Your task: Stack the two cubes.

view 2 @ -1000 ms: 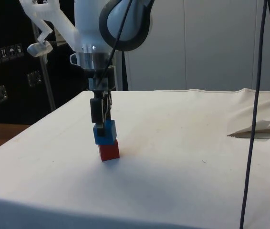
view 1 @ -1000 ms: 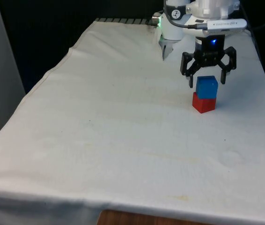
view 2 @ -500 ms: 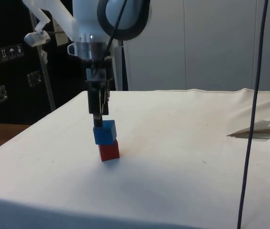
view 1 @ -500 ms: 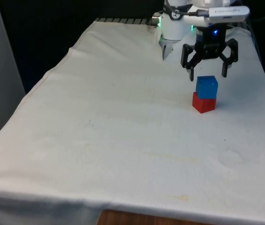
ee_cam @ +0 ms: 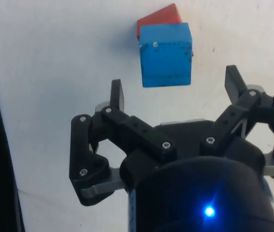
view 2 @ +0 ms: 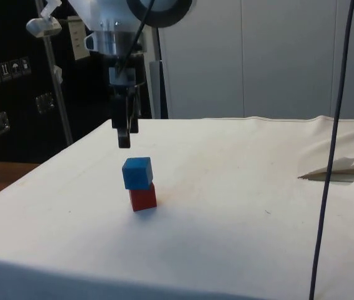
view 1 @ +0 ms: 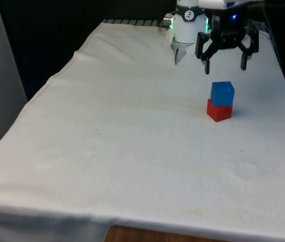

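Note:
A blue cube [view 1: 222, 94] rests on top of a red cube [view 1: 218, 111] on the white cloth, toward the front view's right. The same stack stands in the side view, blue cube [view 2: 137, 172] over red cube [view 2: 142, 197], slightly turned against each other. My gripper [view 1: 224, 66] hangs open above the stack, clear of the blue cube, with nothing between its fingers. From the side, the gripper [view 2: 124, 141] is above and a little to the left of the stack. In the wrist view the gripper [ee_cam: 174, 85] has the blue cube [ee_cam: 166, 54] beyond its spread fingertips, the red cube [ee_cam: 157, 19] peeking out beneath.
The white cloth [view 1: 122, 131] covers the table, with wide bare room on the front view's left and toward the near edge. A black cable [view 2: 330, 150] hangs down at the side view's right. A fold in the cloth [view 2: 339, 169] lies there too.
The gripper has risen straight up from around the blue cube to well above it, staying open. The two stacked cubes have not moved.

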